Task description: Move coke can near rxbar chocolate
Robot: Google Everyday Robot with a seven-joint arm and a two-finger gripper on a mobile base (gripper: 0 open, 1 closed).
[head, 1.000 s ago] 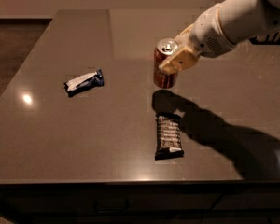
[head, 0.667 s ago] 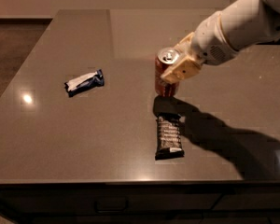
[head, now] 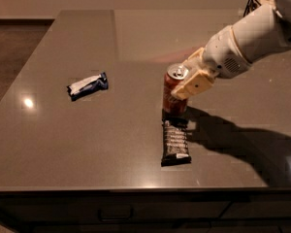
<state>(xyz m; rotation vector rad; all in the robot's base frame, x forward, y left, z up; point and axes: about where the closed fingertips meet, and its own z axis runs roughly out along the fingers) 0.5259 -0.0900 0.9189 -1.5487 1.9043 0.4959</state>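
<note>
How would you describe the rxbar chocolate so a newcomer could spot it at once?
On the dark table, look near the front edge, right of centre. There the gripper is releasing the coke can, and the rxbar chocolate lies flat in front of it. It is the long black wrapper with white text, not the crumpled blue-and-white wrapper far left.

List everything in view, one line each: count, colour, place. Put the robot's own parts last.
table: one, dark grey-brown, fills most of the view.
coke can: one, orange-red with a silver top, upright at table centre, just behind the far end of the bar.
rxbar chocolate: one, black with white text, lying flat near the front edge.
crumpled wrapper: one, blue and white, left of the can, apart from it.
floor: brown, far left.
arm: one, white, reaching in from the upper right.
gripper: one, cream, opening around the coke can's upper half.
</note>
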